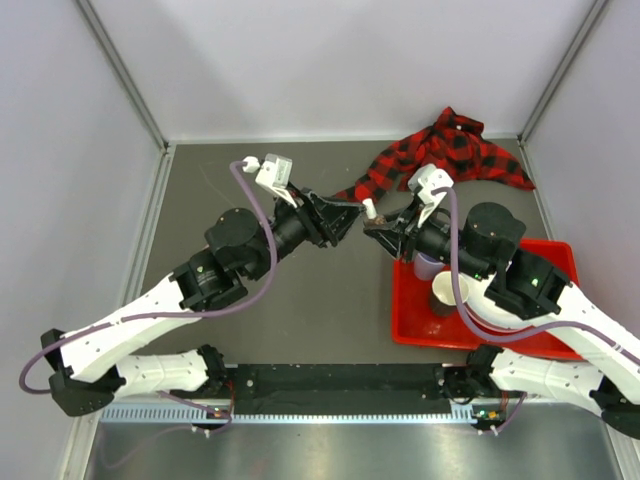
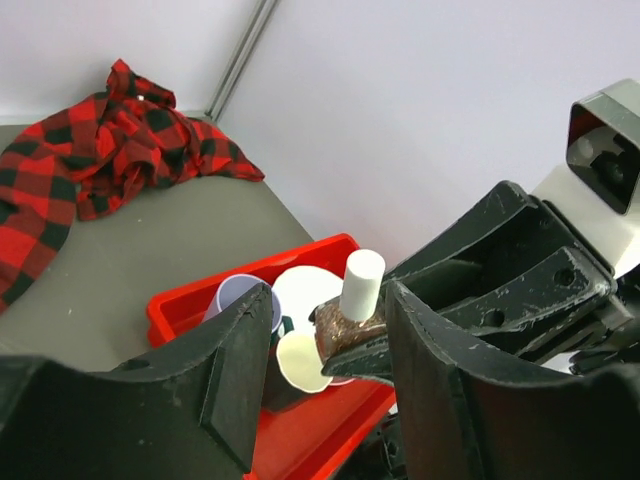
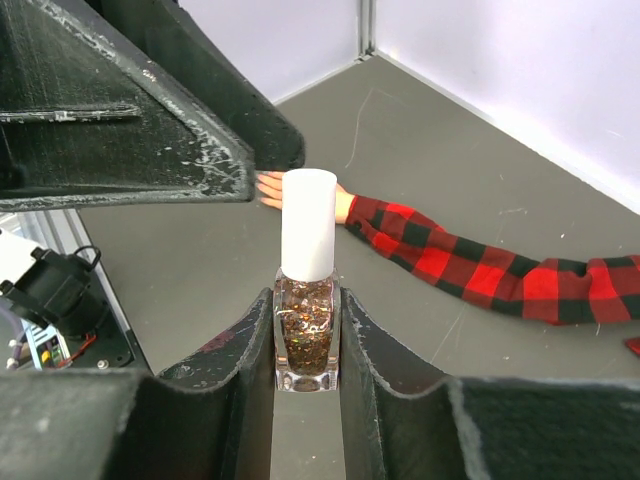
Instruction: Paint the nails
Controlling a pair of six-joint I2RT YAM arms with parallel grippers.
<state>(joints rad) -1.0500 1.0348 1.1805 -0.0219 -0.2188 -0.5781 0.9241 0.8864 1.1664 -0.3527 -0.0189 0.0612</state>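
Nails cannot be picked out at this size, but the mannequin hand (image 3: 268,189) that bears them lies flat on the dark table (image 1: 300,300). It sits at the end of a red-and-black plaid sleeve (image 3: 480,265), partly hidden behind a bottle's white cap in the right wrist view. From above, the hand itself is covered by the left arm's wrist.

The right pincer (image 3: 305,322) is clamped on the glass body of a small glitter-filled bottle (image 3: 306,330) and holds it upright above the table, cap on top. That arm rises from its base at the near right edge, bends at a raised elbow over the red tray (image 1: 410,325) and points its forearm left toward the table's middle.

The left pincer (image 2: 330,345) faces it nose to nose. Its jaws stand apart on either side of the white cap (image 2: 362,285), with a gap showing on each side, so they grip nothing. The left arm stretches from the near left corner, folds at its elbow and reaches right and slightly away from the bases.

In the tray beneath the right forearm stand a purple cup (image 1: 428,266) and a white cup (image 1: 450,290). The bunched rest of the plaid shirt (image 1: 455,150) lies at the far right corner.
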